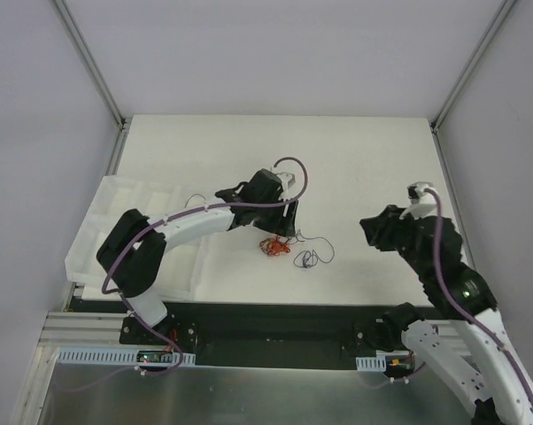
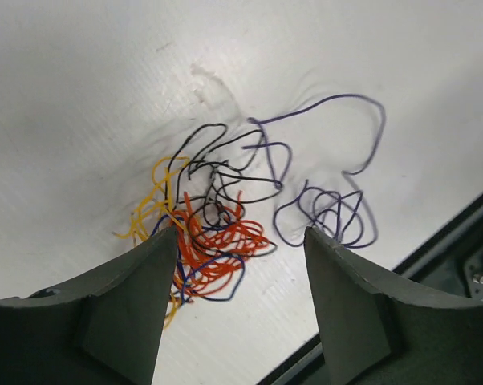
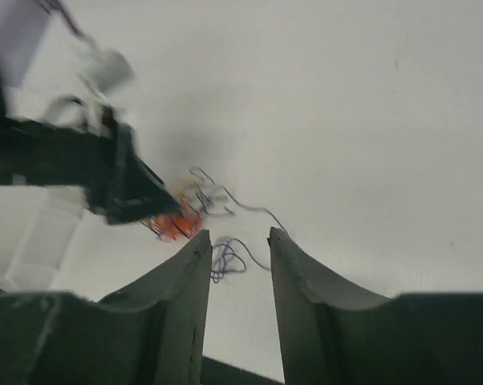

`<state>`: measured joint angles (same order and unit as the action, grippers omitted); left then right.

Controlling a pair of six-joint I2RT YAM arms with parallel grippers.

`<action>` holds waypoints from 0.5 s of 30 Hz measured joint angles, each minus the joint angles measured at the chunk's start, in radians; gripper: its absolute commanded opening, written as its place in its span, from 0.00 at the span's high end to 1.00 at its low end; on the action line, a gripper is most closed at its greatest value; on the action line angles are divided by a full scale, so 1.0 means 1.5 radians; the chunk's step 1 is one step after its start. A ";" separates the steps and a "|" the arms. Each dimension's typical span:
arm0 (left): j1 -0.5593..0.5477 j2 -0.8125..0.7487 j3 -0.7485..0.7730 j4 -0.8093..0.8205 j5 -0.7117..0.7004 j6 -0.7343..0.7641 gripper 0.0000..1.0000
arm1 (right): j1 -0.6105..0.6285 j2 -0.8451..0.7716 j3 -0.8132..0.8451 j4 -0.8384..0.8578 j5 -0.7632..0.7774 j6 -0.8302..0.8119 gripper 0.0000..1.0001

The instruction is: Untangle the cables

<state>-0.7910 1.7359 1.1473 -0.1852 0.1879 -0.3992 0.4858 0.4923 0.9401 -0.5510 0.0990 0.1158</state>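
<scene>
Top external view showed the cables (image 1: 276, 246) lying in a small messy bunch on the white table (image 1: 373, 159), near the middle and a bit toward the front. Most of the bunch was orange, with yellow, black and purple wires mixed in. One purple wire lay in loose loops just beside the bunch, on its right (the loops were very thin and hard to follow). The left gripper (image 2: 241, 241) hung right over the bunch with its two fingers spread wide and nothing pinched between them. I could not tell if one finger touched the orange wires. The right gripper (image 3: 239, 235) was well off to the right, its fingers a little apart, holding nothing.
</scene>
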 measured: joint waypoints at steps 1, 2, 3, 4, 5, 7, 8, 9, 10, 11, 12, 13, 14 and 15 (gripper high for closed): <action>0.000 -0.022 0.000 -0.001 0.003 0.001 0.36 | 0.000 0.013 -0.052 0.001 0.000 0.007 0.44; 0.000 -0.044 0.000 -0.001 0.006 0.002 0.36 | 0.000 0.028 -0.089 -0.002 -0.001 0.014 0.38; 0.000 -0.061 0.000 -0.001 0.008 0.002 0.36 | 0.000 0.041 -0.115 -0.003 -0.003 0.021 0.31; 0.000 -0.078 0.000 -0.001 0.012 0.002 0.37 | 0.000 0.064 -0.141 0.000 -0.006 0.022 0.27; 0.000 -0.091 0.002 -0.001 0.017 0.002 0.39 | 0.000 0.089 -0.158 0.000 -0.010 0.023 0.24; 0.000 -0.100 0.006 -0.001 0.030 0.002 0.42 | 0.000 0.154 -0.173 0.009 -0.024 0.020 0.23; 0.000 -0.100 0.007 0.000 0.035 0.001 0.43 | -0.001 0.191 -0.173 0.020 -0.034 0.017 0.22; 0.000 -0.095 0.007 -0.001 0.042 0.001 0.44 | -0.001 0.223 -0.171 0.030 -0.042 0.014 0.22; 0.000 -0.086 0.008 -0.002 0.048 -0.001 0.44 | -0.001 0.265 -0.166 0.038 -0.052 0.009 0.21; 0.000 -0.078 0.008 -0.002 0.051 -0.001 0.45 | -0.001 0.306 -0.160 0.043 -0.059 0.003 0.21; 0.000 -0.066 0.008 -0.002 0.055 -0.002 0.46 | 0.000 0.344 -0.153 0.049 -0.063 -0.004 0.21; 0.000 -0.048 0.008 -0.003 0.060 -0.004 0.48 | 0.003 0.382 -0.143 0.053 -0.067 -0.013 0.21; 0.000 -0.026 0.009 -0.003 0.062 -0.004 0.48 | 0.005 0.422 -0.132 0.059 -0.070 -0.024 0.22; 0.000 -0.010 0.009 -0.005 0.062 -0.004 0.49 | 0.008 0.448 -0.124 0.063 -0.070 -0.032 0.23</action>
<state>-0.7910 1.7206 1.1606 -0.1925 0.2813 -0.4057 0.4984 1.1641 0.7544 -0.4564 -0.0067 0.0673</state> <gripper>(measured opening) 0.533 0.786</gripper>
